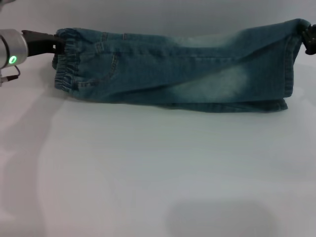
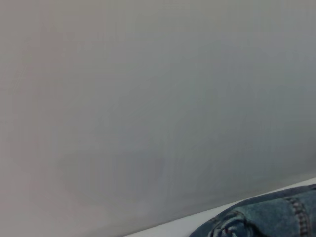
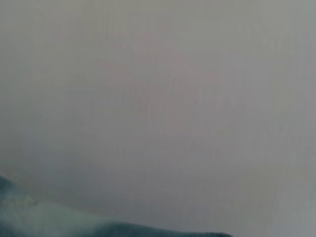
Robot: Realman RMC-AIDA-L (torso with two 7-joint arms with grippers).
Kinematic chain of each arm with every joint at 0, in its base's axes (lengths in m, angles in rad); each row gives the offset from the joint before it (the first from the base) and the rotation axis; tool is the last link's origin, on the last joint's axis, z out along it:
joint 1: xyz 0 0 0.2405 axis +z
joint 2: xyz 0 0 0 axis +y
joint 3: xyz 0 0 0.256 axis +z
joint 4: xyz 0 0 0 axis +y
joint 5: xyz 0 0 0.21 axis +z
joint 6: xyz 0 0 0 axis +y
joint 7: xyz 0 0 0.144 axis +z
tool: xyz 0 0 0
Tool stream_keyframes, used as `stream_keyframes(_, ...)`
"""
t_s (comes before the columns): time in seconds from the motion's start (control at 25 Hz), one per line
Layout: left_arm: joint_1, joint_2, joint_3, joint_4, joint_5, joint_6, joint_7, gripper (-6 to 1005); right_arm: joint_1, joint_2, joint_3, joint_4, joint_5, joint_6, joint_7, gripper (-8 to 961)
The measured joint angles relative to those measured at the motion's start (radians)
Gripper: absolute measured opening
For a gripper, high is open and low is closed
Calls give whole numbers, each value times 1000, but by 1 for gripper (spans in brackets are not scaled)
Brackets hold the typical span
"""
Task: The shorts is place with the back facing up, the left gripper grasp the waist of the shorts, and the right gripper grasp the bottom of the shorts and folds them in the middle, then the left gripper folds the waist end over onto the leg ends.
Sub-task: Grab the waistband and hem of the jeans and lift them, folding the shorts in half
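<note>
Nearest lies bare pale grey worktop (image 1: pixel 158 187). Beyond it, across the upper frame, the blue-green faded denim shorts (image 1: pixel 177 74) lie folded lengthwise. The black left tool (image 1: pixel 55 43) pinches the gathered waistband at upper left; the black right tool (image 1: pixel 308 39) apparently pinches the hem at upper right. Denim is soft, floppy; grip thick edges.

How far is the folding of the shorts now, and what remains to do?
The shorts already lie folded lengthwise into a long narrow band. In hand: the left gripper is at the elastic waist and the right gripper is at the leg ends, which look lifted at that corner. Left to do: the left gripper must bring the waist end over onto the leg ends.
</note>
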Motion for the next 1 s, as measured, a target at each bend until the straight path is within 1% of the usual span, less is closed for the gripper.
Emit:
stream_keyframes(0.24,-18,-1,53,-25,0,-57,-2,130,15,0,-6,19,-4,41,-2,47)
stream_keyframes(0.6,-51,-2,56,-74,-1,-85,-8,145,21,4,-23,39,0,98,-21,53)
stream_keyframes(0.92,-67,-2,65,-93,7,-97,-2,158,50,5,-79,93,0,208,-26,58)
stream_keyframes(0.96,-67,-2,67,-93,8,-98,-2,160,51,5,-88,95,0,218,-26,98)
stream_keyframes(1.0,-67,-2,71,-93,8,-103,-2,204,51,5,-94,96,0,226,-26,138)
